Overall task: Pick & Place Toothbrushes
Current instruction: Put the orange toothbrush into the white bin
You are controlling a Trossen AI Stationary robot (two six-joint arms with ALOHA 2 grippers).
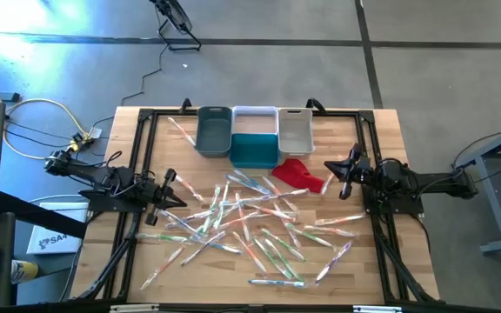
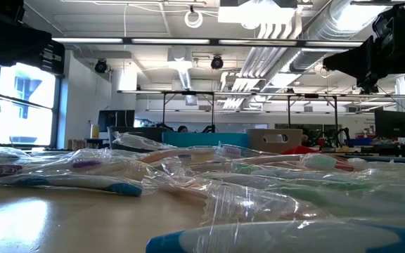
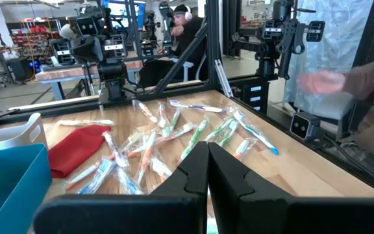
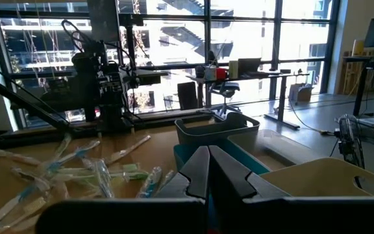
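Daylight is coming through the windows (image 4: 174, 45); ceiling lamps (image 2: 259, 14) are glaring, and the nearest toothbrushes (image 2: 273, 235) are looking blurred.

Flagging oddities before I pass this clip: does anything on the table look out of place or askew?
The toothbrushes lie scattered in a crisscrossed heap, but that suits a sorting job. One wrapped toothbrush lies apart near the grey bin. A red cloth sits crumpled beside the teal bin. A person's hand shows near the table edge.
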